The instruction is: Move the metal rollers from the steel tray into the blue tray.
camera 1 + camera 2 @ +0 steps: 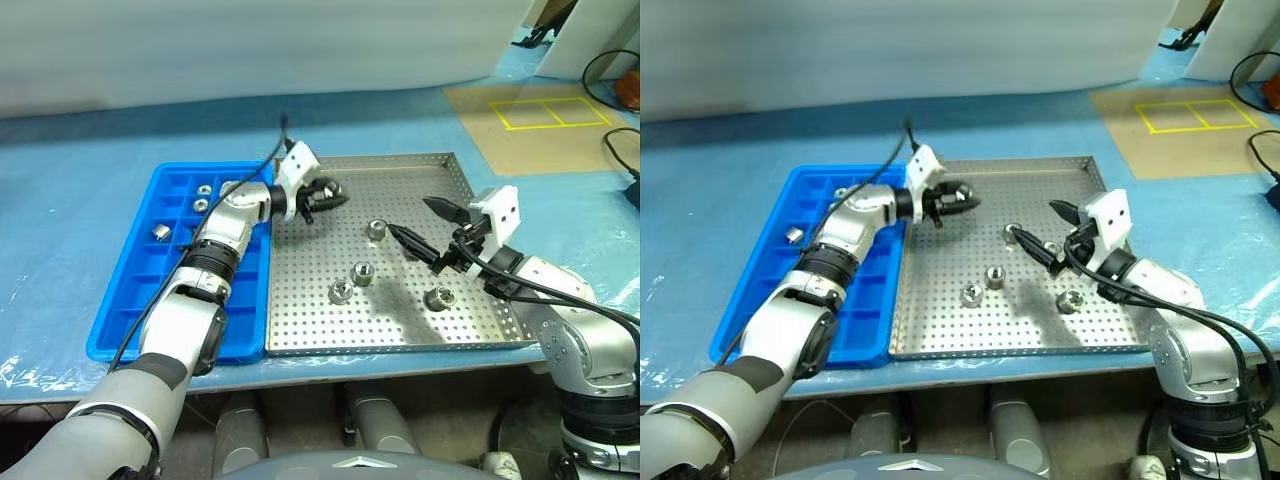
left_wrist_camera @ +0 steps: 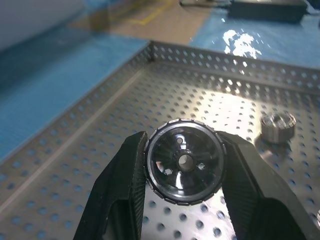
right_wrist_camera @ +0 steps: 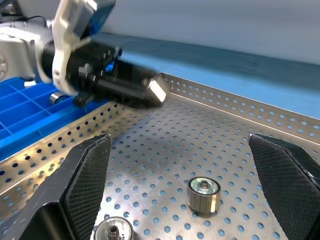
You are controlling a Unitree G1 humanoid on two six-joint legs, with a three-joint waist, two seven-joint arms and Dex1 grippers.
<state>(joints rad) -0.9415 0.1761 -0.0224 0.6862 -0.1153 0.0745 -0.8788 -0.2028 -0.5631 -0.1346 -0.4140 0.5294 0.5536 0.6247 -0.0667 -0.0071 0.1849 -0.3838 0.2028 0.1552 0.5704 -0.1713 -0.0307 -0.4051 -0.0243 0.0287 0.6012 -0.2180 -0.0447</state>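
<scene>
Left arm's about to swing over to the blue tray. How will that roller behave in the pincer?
The roller looks hollow-faced with a metal rim, so probably rigid and fairly light for its size. The left pincer pinches its round, ridged rim between two fingers, so it could slip or pivot. If dropped, it would likely roll across the steel tray.

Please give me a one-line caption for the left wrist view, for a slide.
Left gripper fingers shut on one metal roller, above the steel tray.
</scene>
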